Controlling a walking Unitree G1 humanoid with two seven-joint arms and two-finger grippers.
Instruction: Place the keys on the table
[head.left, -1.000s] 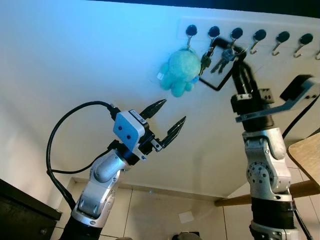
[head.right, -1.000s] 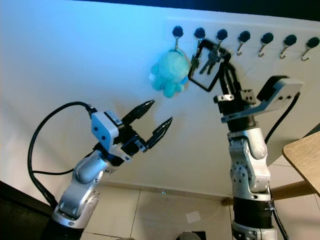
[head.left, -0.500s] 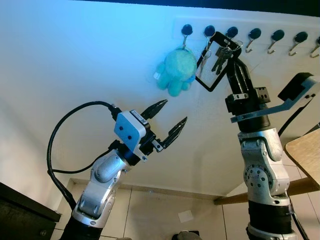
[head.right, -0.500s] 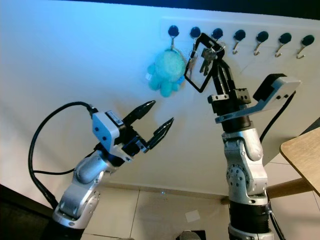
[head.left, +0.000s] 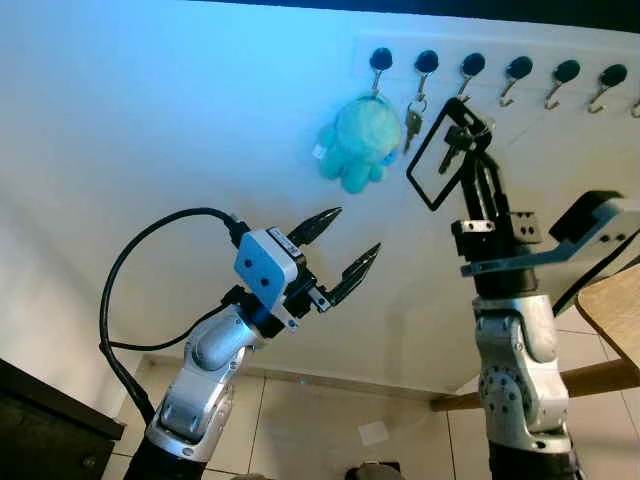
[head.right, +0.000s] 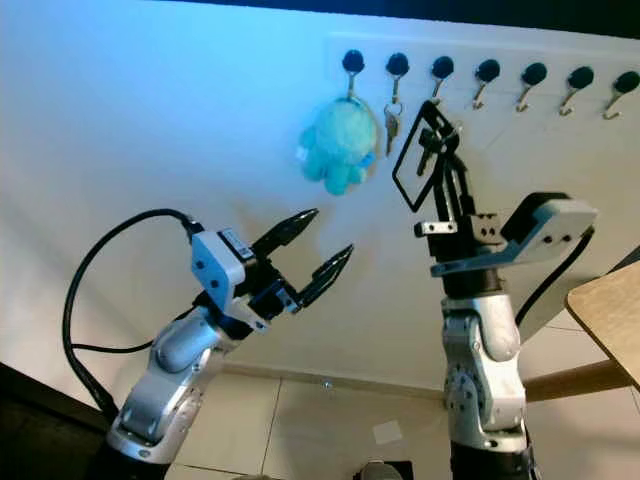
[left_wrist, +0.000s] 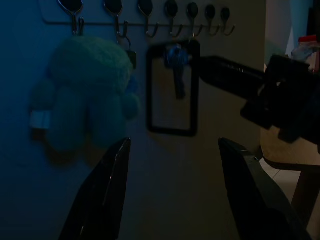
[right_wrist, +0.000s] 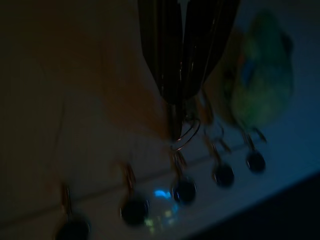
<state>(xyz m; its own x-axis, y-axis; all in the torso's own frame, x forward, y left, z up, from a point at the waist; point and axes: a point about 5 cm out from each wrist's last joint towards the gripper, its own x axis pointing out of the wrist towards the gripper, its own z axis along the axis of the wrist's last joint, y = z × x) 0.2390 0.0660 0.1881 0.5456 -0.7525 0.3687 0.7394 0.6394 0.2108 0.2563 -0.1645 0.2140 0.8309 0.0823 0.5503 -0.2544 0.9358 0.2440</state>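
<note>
No readable text, labels, brands, numbers or signs on wall, hook rail, plush toy or arms.

R arm stands near vertical, forearm straight up, wrist w/ its camera block jutting out to the robot's right. Right gripper (head.left: 466, 112) points up, both black fingers pressed together, clamped on the keys (head.left: 452, 150) w/ black loop strap hanging off the tips.

L arm bent at elbow, raised, forearm angled up and inward toward the robot's R, black cable looping off the wrist. Left gripper (head.left: 352, 240) at about mid height, well below and apart from the R one, fingers (head.left: 318, 225) spread wide, nothing between them.
</note>
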